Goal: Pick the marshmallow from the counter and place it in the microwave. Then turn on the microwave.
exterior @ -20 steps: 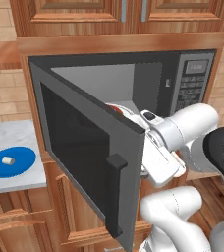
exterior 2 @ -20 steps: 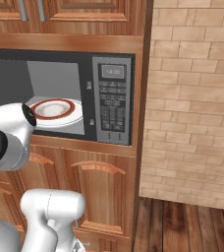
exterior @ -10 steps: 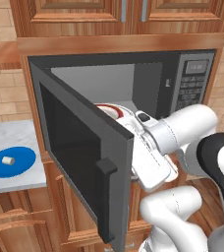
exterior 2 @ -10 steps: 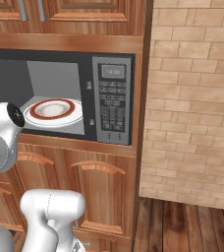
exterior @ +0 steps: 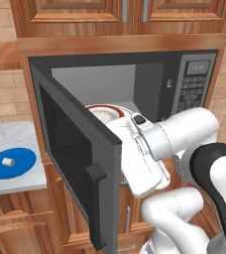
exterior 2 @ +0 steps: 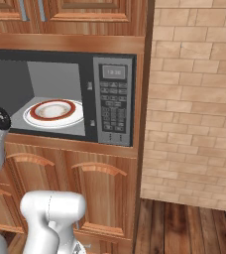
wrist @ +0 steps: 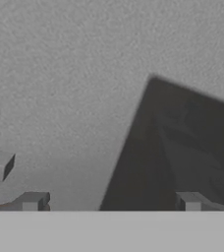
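On the counter's [exterior: 8, 181] front edge: marshmallow [exterior: 7, 161] waits on blue plate [exterior: 11, 162].
Microwave [exterior: 135, 94]: door swung wide for loading.
Gripper [wrist: 111, 202]: spread apart, empty, against door.

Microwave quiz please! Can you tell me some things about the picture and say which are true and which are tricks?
1. The microwave door is open. True.
2. The marshmallow sits inside the microwave. False: it lies on the blue plate on the counter.
3. A white red-rimmed plate is inside the microwave. True.
4. The keypad is left of the microwave opening. False: it is on the right.
5. The end effector holds the marshmallow. False: its fingertips are apart with nothing between them.
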